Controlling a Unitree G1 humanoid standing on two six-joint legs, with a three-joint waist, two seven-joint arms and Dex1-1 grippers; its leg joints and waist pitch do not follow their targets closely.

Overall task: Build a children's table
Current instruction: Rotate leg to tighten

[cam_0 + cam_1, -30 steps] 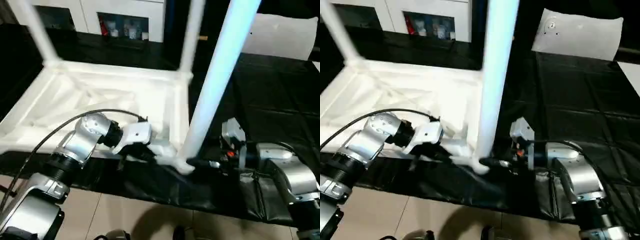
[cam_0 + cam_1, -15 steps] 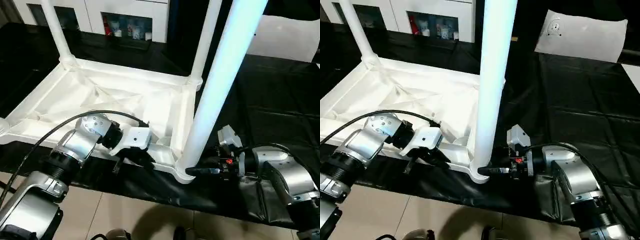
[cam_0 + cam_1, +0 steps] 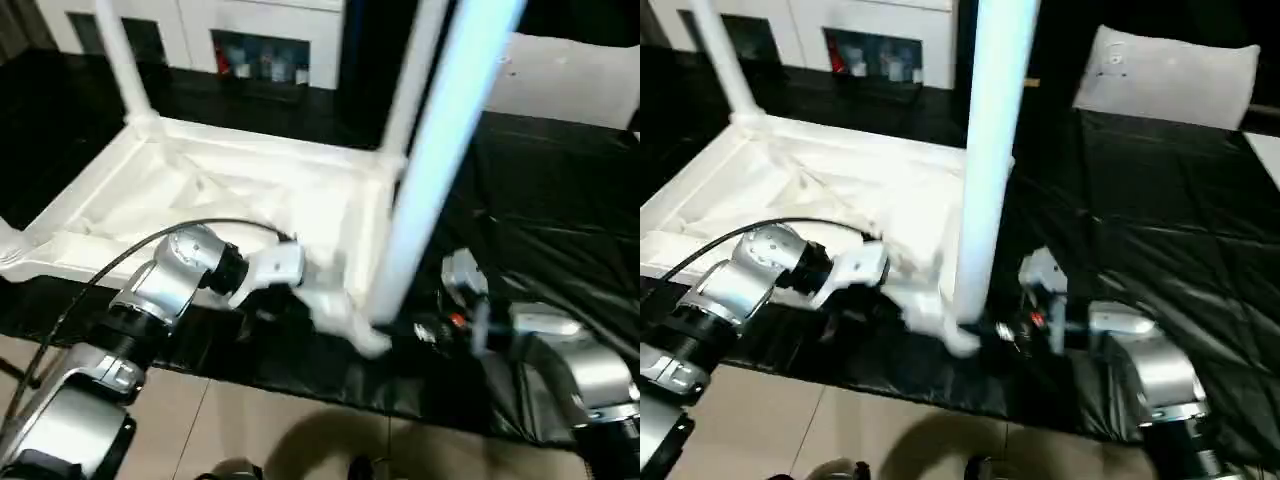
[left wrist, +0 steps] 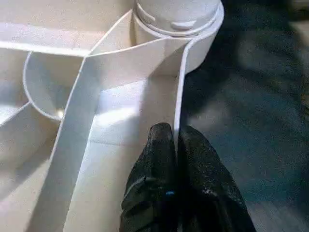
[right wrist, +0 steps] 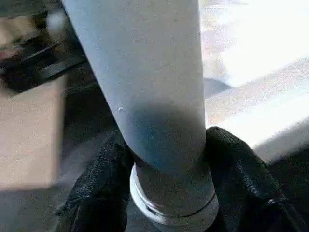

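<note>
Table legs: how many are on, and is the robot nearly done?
Four legs stand in the upside-down top: two at the back, two at the near corners. The right tool grips the near right one's base; the left tool pinches the top's rim. The fourth leg's base is just visible, so no leg is left.

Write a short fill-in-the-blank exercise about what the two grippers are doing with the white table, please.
1. The left gripper is shut on the thin ___ of the table top.
2. The right gripper holds a near leg close to its ___ end.
3. The table top lies with its ribbed underside facing ___.

Missing words: rim; lower; up
</note>
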